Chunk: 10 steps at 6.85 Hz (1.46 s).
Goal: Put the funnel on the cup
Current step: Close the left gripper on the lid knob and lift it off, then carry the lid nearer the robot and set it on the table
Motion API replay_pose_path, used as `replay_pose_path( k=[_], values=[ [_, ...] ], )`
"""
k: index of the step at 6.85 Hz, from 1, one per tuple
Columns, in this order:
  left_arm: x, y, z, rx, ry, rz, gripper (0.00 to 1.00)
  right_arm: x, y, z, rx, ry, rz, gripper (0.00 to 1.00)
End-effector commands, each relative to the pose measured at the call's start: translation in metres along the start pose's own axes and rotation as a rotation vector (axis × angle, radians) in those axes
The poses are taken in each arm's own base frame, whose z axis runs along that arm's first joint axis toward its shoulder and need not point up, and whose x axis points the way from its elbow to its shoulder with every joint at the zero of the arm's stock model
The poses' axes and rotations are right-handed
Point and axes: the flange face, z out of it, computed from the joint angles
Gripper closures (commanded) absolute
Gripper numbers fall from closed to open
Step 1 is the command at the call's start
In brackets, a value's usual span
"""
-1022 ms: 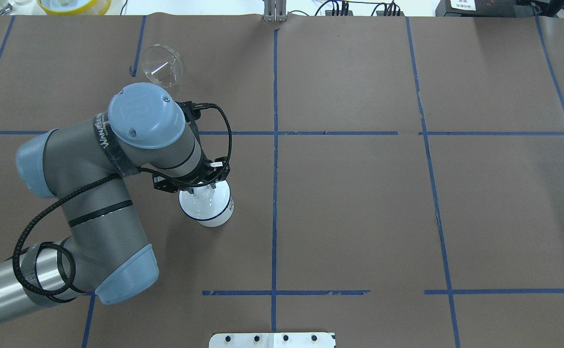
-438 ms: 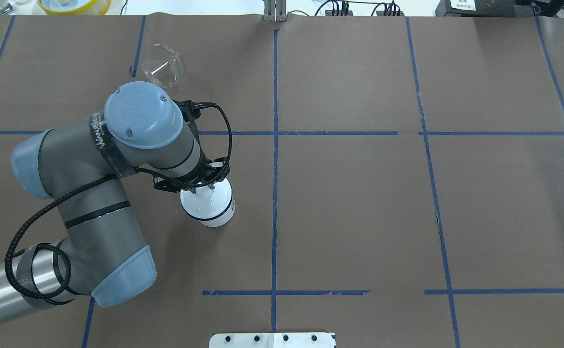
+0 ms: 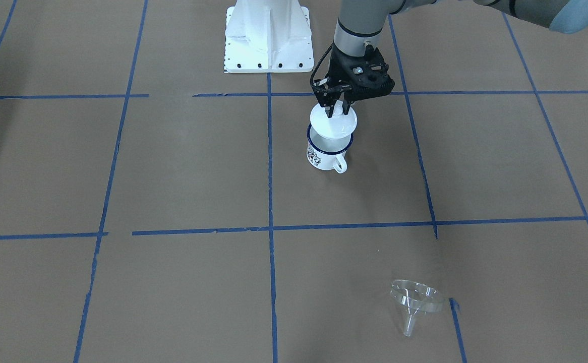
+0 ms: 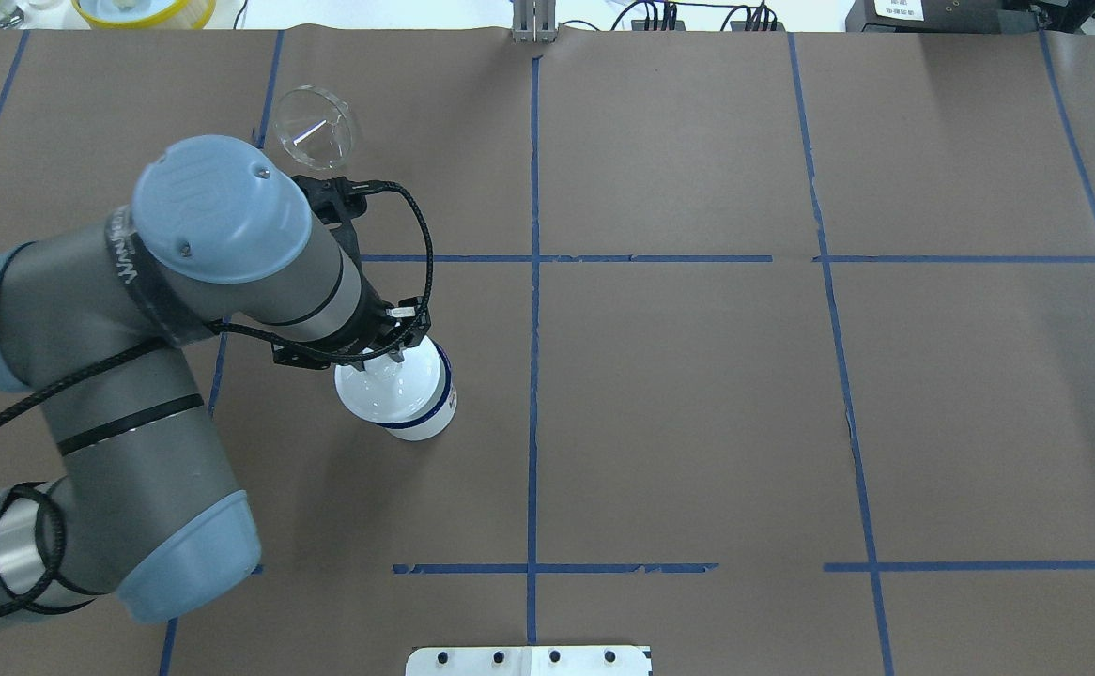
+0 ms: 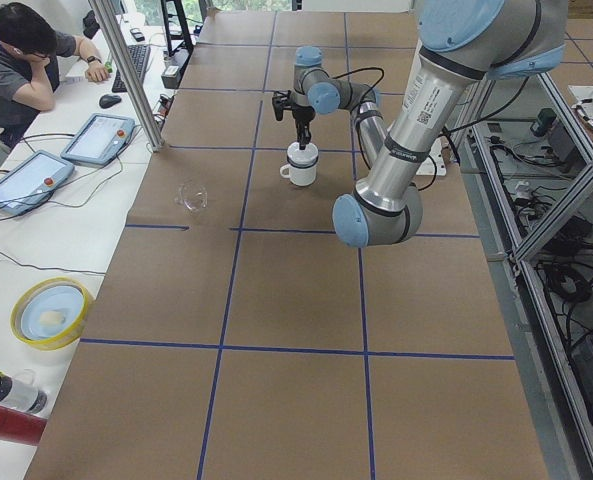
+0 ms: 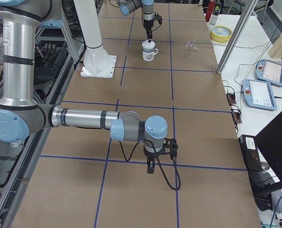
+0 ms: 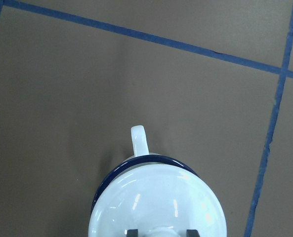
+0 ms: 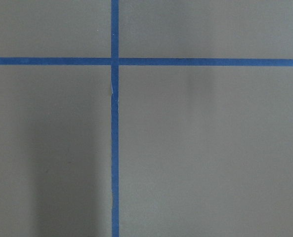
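Note:
The white cup [image 3: 324, 153] with a dark blue rim stands on the table, its handle toward the front-facing camera. My left gripper [image 3: 338, 107] is shut on the knob of a round white lid [image 3: 333, 122] and holds it just above the cup's mouth. In the left wrist view the lid [image 7: 158, 205] covers most of the cup [image 7: 139, 140]. The clear funnel [image 3: 415, 298] lies on its side on the table, far from the cup; it also shows in the overhead view [image 4: 315, 127]. My right gripper [image 6: 150, 167] shows only in the exterior right view, over bare table; it is open.
Brown paper with blue tape lines [image 4: 534, 282] covers the table. A white stand is behind the cup. A yellow bowl [image 4: 144, 9] sits beyond the far edge. A person [image 5: 26, 60] sits at the side desk.
My left arm has risen. The lid has come up off the cup's rim with the gripper.

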Motion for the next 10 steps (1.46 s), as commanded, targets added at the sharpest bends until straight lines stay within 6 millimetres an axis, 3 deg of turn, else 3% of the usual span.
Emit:
replay_pose_path(
  k=[1,2,3,4,6,7,8,10],
  values=[
    [-0.059,0.005,-0.065,0.047,0.038,0.046,1.00,0.000,0.000,0.001,-0.001,0.000,0.001,0.00],
    [-0.108,0.014,-0.065,0.041,0.004,0.097,1.00,0.000,0.000,0.001,-0.001,0.000,0.001,0.00],
    [-0.142,0.013,-0.044,0.032,-0.036,0.124,1.00,0.000,0.000,0.001,-0.001,0.000,0.001,0.00],
    [-0.173,0.004,0.000,0.039,-0.003,0.139,1.00,0.000,0.000,0.001,-0.001,0.000,0.001,0.00],
    [-0.210,-0.027,0.117,0.040,0.040,0.153,1.00,0.000,0.000,0.001,-0.001,0.000,0.001,0.00],
    [-0.217,-0.023,0.146,0.020,0.030,0.165,1.00,0.000,0.000,0.000,0.000,0.000,0.000,0.00],
    [-0.220,-0.018,0.159,0.004,0.013,0.169,1.00,0.000,0.000,0.000,0.000,0.000,0.000,0.00],
    [-0.217,-0.018,0.158,0.004,0.017,0.172,1.00,0.000,0.000,0.000,0.000,0.000,0.000,0.00]
  ],
)
